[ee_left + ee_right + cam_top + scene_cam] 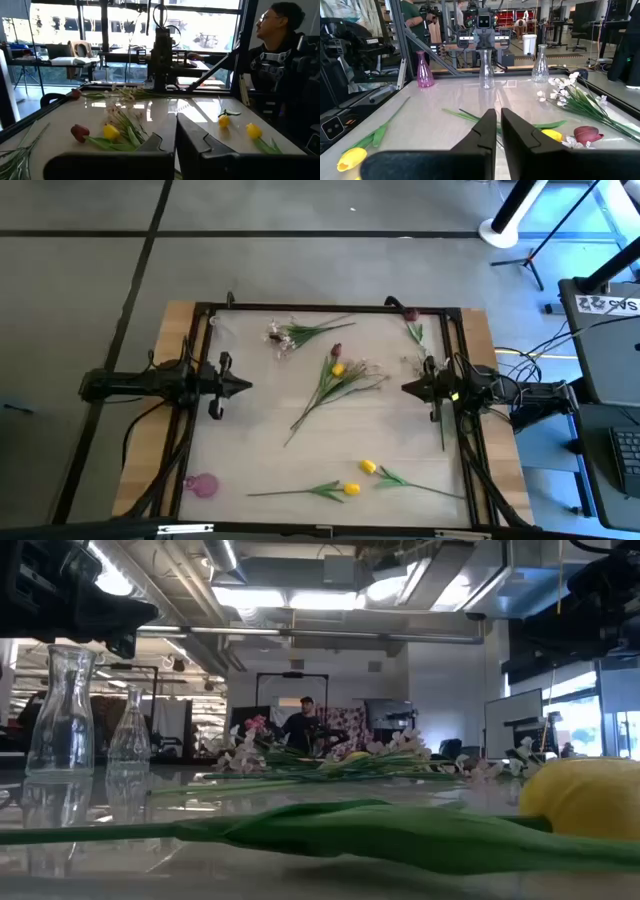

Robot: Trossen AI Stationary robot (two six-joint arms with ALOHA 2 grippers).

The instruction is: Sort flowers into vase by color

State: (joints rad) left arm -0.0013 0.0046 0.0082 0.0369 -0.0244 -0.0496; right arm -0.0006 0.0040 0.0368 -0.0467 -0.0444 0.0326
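The table (400,430) has a pale whitish top with a black frame (330,308) and light wood edges. The tulips are dark red (587,134) and yellow (351,158), with green stalks (300,492) and leaves. The small blossoms (560,89) are white. One vase (423,70) is pink; the other two vases (486,70) are clear glass. Both arms (150,383) are black. The floor (80,280) is grey with dark lines.
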